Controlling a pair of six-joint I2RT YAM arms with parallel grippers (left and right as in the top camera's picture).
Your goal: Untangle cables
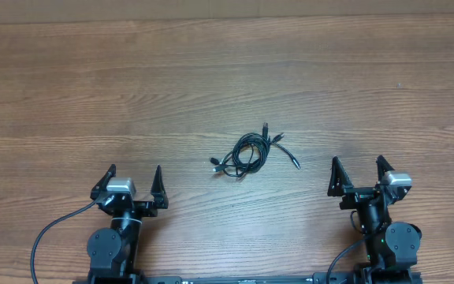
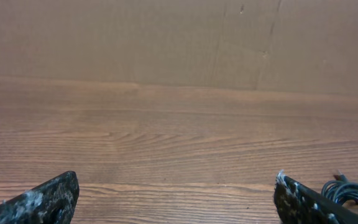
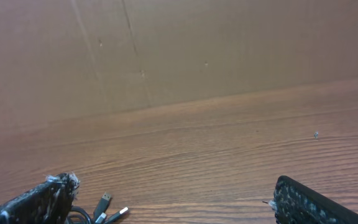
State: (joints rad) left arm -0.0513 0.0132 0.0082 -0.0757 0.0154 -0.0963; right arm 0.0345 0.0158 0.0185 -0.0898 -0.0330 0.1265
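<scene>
untangling not started, looks like. cables (image 1: pixel 249 153) bunched mid worktop (image 1: pixel 211 79), between arms. left end effector (image 1: pixel 134 170), right end effector (image 1: pixel 358 160) both wide open, empty. next, i'd guess: reach in, pinch separate strands.

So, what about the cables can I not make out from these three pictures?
Overhead: the cables are too small; the number of cords and their crossings cannot be told.
Left wrist: only some loops show, cut off by the right edge and a finger.
Right wrist: only three plugs and a bit of cord show; the rest lies below the edge, behind a finger.
</scene>
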